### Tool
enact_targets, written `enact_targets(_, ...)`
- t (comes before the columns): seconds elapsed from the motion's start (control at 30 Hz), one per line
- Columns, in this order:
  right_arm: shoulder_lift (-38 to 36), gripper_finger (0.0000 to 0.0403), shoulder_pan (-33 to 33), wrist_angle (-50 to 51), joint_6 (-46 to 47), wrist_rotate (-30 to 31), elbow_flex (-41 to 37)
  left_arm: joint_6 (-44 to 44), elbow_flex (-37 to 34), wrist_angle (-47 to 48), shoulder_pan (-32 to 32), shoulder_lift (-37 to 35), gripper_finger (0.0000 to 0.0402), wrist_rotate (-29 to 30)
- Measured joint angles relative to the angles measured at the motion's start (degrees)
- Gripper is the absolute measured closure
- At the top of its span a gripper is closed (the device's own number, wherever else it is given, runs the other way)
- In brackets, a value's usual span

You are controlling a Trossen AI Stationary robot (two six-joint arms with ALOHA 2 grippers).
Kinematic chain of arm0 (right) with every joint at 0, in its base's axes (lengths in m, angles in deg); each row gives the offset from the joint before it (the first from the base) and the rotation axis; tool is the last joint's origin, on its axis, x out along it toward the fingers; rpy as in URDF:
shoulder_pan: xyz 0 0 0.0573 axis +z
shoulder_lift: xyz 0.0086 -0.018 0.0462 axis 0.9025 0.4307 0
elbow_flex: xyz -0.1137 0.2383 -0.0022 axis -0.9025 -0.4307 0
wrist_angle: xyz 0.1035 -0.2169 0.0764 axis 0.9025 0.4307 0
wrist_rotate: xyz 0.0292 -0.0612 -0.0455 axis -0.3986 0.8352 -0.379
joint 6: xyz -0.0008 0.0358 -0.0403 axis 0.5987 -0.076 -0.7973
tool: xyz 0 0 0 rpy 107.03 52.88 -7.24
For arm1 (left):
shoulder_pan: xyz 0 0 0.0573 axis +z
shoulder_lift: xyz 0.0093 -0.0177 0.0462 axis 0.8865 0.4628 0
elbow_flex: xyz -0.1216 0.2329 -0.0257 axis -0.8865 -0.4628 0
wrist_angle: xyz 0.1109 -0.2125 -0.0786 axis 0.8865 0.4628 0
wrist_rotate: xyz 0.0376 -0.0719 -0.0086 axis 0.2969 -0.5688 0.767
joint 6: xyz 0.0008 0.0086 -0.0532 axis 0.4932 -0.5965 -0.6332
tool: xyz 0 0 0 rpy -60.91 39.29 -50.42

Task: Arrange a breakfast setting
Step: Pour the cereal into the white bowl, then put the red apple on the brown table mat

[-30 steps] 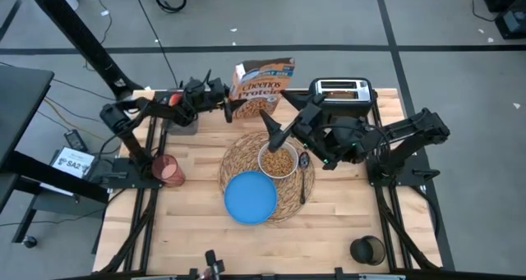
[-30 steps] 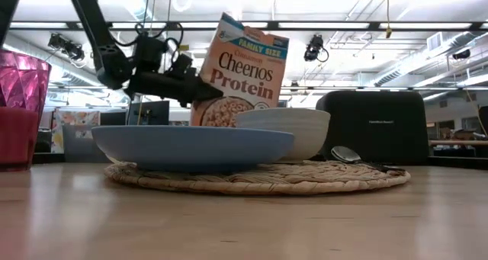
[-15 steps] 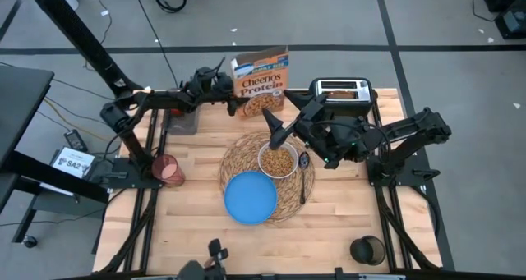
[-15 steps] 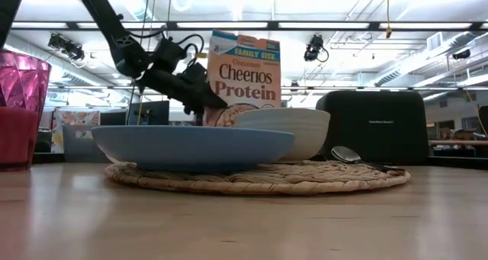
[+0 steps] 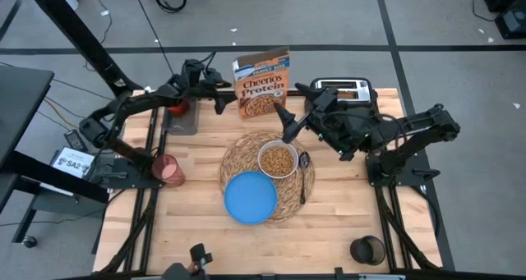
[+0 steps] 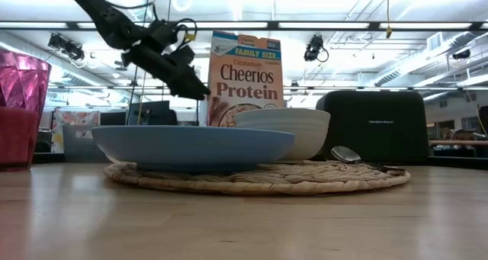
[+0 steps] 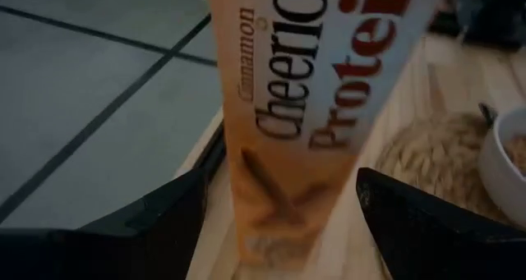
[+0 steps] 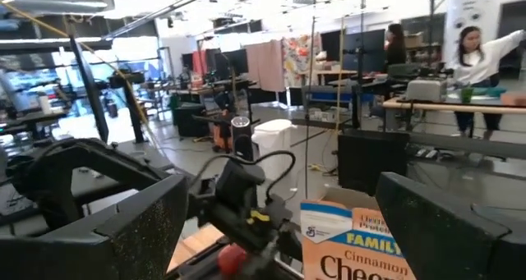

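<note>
From above, at the counter's (image 5: 345, 222) centre lies the woven placemat (image 5: 234, 153), with the blue plate (image 5: 251, 197) on its six o'clock part and the white bowl (image 5: 279, 159), filled with cereal, at its two o'clock part, touching the plate's rim. The dark spoon (image 5: 303, 175) lies along the mat's three o'clock edge. The pink cup (image 5: 168, 170) stands off the mat at nine o'clock, well apart. The red apple (image 5: 178, 107) sits on a dark tray at the counter's eleven o'clock corner. My left pincer (image 5: 222, 99) hangs just beside the Cheerios box (image 5: 263, 84), which stands upright at twelve o'clock; my right pincer (image 5: 289, 126) hovers above the bowl's twelve o'clock side, near the toaster (image 5: 343, 90).

Level across the counter, plate (image 6: 192, 146) and bowl (image 6: 283, 132) sit on the mat (image 6: 259, 178), the spoon's (image 6: 347, 154) head resting beside the bowl, the cup (image 6: 21, 107) far off at nine o'clock. My left pincer (image 6: 194, 89) is clear of the box (image 6: 245, 78).

Past my left wrist, both fingers (image 7: 156, 218) are spread wide on either side of the box (image 7: 320, 99), released.

Past my right wrist, my fingers (image 8: 123, 231) stand apart and empty; the apple (image 8: 232, 257) shows small beyond, and people stand far back in the room.

I judge the setting over half done: cup and apple are not yet placed, and I see no toast out.
</note>
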Motion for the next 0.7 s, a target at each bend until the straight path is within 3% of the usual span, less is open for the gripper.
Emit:
enact_targets(0.13, -2.7, 0.0009, -1.6, 4.9, 2.1, -3.9, 0.0, 3.0, 0.0, 7.7, 0.0, -4.5, 0.0086, 2.8)
enact_targets(0.4, -6.2, 0.0009, -4.6, 12.8, 1.2, -8.4, 0.0, 0.5, 0.0, 23.3, 0.0, -15.0, 0.0086, 11.3)
enact_targets(0.7, -9.8, 0.0009, -7.8, 22.8, -0.4, -13.1, 0.0, -17.8, 0.0, 40.0, 0.0, -25.4, 0.0086, 26.0)
